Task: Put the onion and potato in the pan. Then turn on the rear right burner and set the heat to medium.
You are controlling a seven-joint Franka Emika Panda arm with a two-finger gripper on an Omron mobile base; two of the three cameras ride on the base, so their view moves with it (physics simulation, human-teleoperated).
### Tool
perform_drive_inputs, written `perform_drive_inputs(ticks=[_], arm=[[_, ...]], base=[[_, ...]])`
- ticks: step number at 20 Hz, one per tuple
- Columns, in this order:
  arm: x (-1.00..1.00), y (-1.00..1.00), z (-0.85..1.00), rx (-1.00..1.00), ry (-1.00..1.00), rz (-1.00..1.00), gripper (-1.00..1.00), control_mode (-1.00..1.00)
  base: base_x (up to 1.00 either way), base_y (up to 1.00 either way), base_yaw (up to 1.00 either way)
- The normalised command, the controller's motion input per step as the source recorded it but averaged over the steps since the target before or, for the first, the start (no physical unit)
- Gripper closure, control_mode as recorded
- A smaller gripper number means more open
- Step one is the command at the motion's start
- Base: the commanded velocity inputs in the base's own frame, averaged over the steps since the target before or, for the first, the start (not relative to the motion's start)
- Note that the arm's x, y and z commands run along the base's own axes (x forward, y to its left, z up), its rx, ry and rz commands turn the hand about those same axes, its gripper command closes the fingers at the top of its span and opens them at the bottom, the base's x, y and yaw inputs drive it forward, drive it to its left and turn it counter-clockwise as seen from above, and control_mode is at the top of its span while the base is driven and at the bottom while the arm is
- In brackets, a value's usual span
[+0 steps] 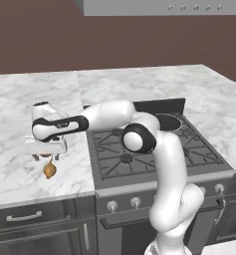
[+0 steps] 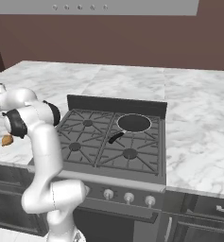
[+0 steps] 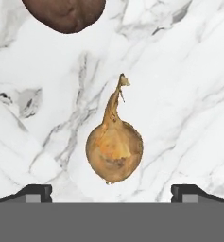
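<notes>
The golden-tan onion (image 3: 114,151) lies on the white marble counter (image 1: 20,99) left of the stove, its thin stem pointing away from the hand. My gripper (image 3: 111,193) hangs just above it, open, with one fingertip (image 3: 35,193) on each side and nothing between them. The dark reddish-brown potato (image 3: 64,14) lies a little beyond the onion. In the left base view the gripper (image 1: 46,149) hovers over the onion (image 1: 50,170), and the potato (image 1: 43,157) peeks out under the hand. The pan (image 2: 133,123) sits on the rear right burner, handle (image 2: 116,137) pointing forward-left.
The black gas stove (image 2: 85,142) has four grates and a row of knobs (image 2: 128,197) along its front. A range hood (image 1: 154,6) hangs above. My arm reaches left across the stove's front left corner. Drawers (image 1: 25,216) sit below the counter edge.
</notes>
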Motion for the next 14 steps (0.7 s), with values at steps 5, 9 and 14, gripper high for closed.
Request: perform_drive_inputs(ticks=[5,9,14], arm=[[-0.04,-0.22,-0.05,0.0,0.0,0.0,-1.0,-1.0],[0.0,-0.2,-0.03,0.0,0.0,0.0,-1.0,-1.0],[0.03,-0.11,-0.06,0.0,0.0,0.0,-1.0,-1.0]], base=[[0.0,0.0,0.0],[0.0,0.0,0.0],[0.0,0.0,0.0]])
